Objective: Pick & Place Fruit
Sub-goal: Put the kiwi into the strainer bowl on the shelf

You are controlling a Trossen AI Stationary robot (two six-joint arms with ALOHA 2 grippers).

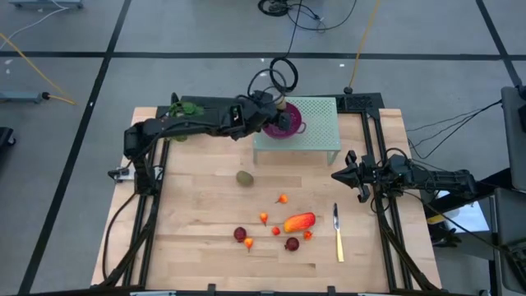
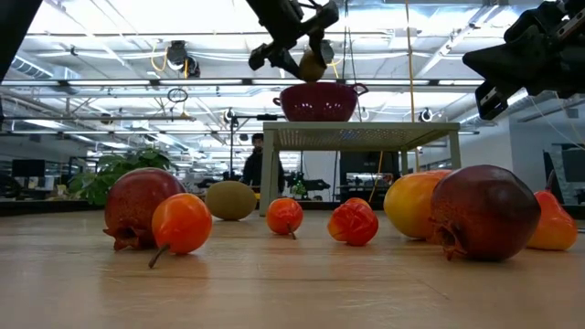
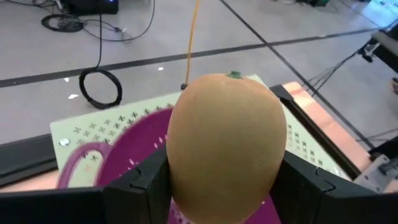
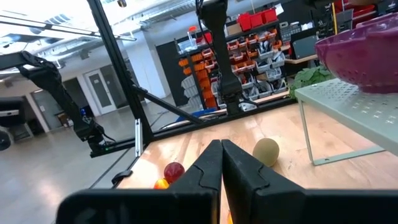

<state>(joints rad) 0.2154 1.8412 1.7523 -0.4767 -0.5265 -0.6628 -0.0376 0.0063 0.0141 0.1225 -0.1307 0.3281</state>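
Note:
My left gripper (image 1: 277, 113) is shut on an olive-brown oval fruit (image 3: 227, 143), just above the purple bowl (image 1: 286, 125) that stands on the pale green rack (image 1: 316, 123) at the table's far side. In the low view this fruit (image 2: 313, 66) hangs clear over the bowl (image 2: 318, 100). On the wood lie a second olive-brown oval (image 1: 244, 178), the elongated orange-red piece (image 1: 299, 222), two dark red balls (image 1: 240, 234) (image 1: 292, 243) and several tiny orange-red ones (image 1: 264, 218). My right gripper (image 1: 335, 174) waits shut at the table's right side. My left gripper pinches the oval fruit by its two opposite long sides (image 3: 177, 180), one finger (image 3: 140, 183) on each side. The fingers come from the table's left, slanting down. The fruit's stem end (image 3: 234, 75) points away from the gripper, and the fruit is lifted clear above the bowl.
A yellow-handled knife (image 1: 338, 235) lies near the right front. A leafy green bunch (image 1: 185, 108) sits at the far left corner, behind my left arm. Bare wood shows between the rack and the scattered fruit. A person (image 2: 254, 164) stands in the room beyond the table.

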